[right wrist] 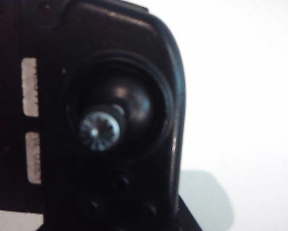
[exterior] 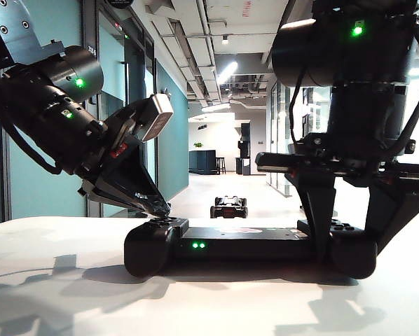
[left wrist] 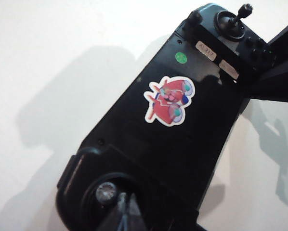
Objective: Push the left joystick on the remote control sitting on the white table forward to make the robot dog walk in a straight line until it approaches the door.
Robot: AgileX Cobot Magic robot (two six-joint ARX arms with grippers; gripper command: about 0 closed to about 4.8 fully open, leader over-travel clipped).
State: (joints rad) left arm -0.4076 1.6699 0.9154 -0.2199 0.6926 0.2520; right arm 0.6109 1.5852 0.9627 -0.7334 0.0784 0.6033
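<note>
1. My left gripper [exterior: 159,208], jaws pinched together, tips at the left joystick [left wrist: 106,192].
2. My right gripper [exterior: 349,210] straddles the remote control [exterior: 248,245], jaws clamping its right end.
3. Remote lies on the white table [exterior: 69,280]; robot dog [exterior: 229,207] at twelve o'clock beyond.

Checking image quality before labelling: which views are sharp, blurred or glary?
Exterior view: remote control backlit and dark, white table shadowed. Left wrist view: sharp, sticker crisp, tabletop overexposed. Right wrist view: close and soft-focused on a joystick.
</note>
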